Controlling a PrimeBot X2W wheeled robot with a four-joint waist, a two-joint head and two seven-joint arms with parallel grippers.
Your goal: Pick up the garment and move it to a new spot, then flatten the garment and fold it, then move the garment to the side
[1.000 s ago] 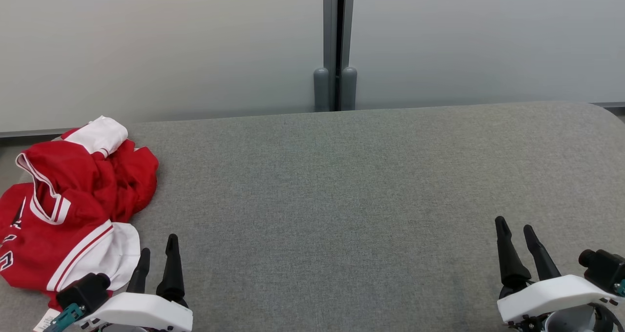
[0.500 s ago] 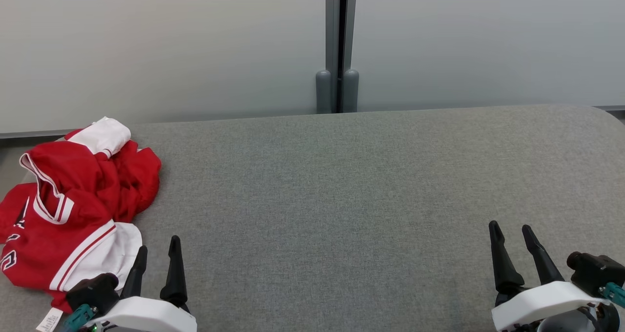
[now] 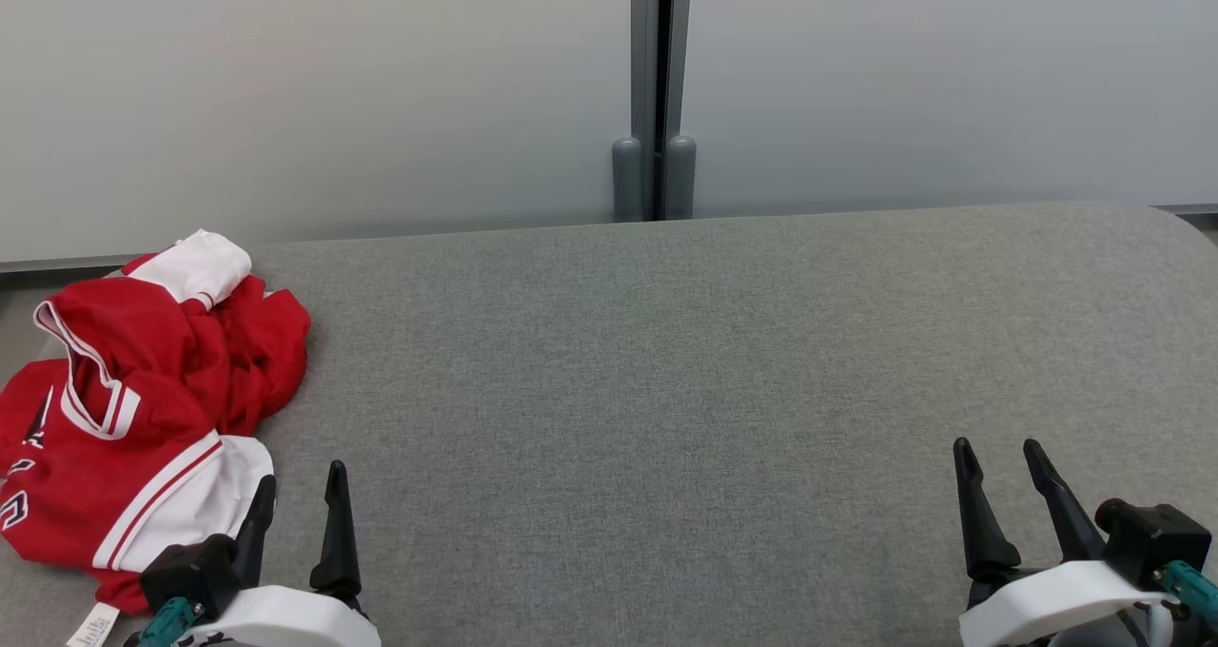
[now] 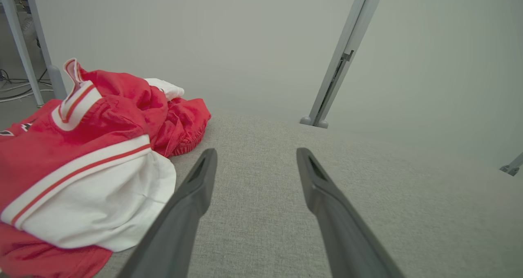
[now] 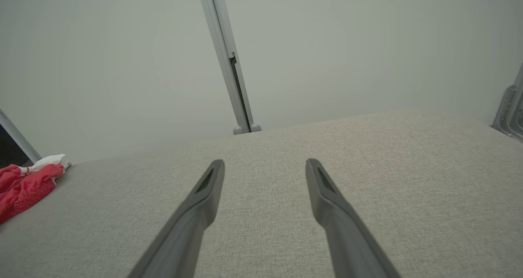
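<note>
The left pincer (image 3: 301,476) stands released at the near left, its two dark fingers spread and holding nothing, low over the grey fabric counter (image 3: 666,371). Just beside its outer finger lies the garment (image 3: 143,390), a crumpled red jersey with white sleeves and red-and-white trim, heaped at the counter's left end. I cannot tell whether that finger touches the white sleeve. The right pincer (image 3: 996,447) is likewise released and empty, well apart from the jersey at the near right. Behind the counter runs a pale wall with a grey post (image 3: 654,86).
</note>
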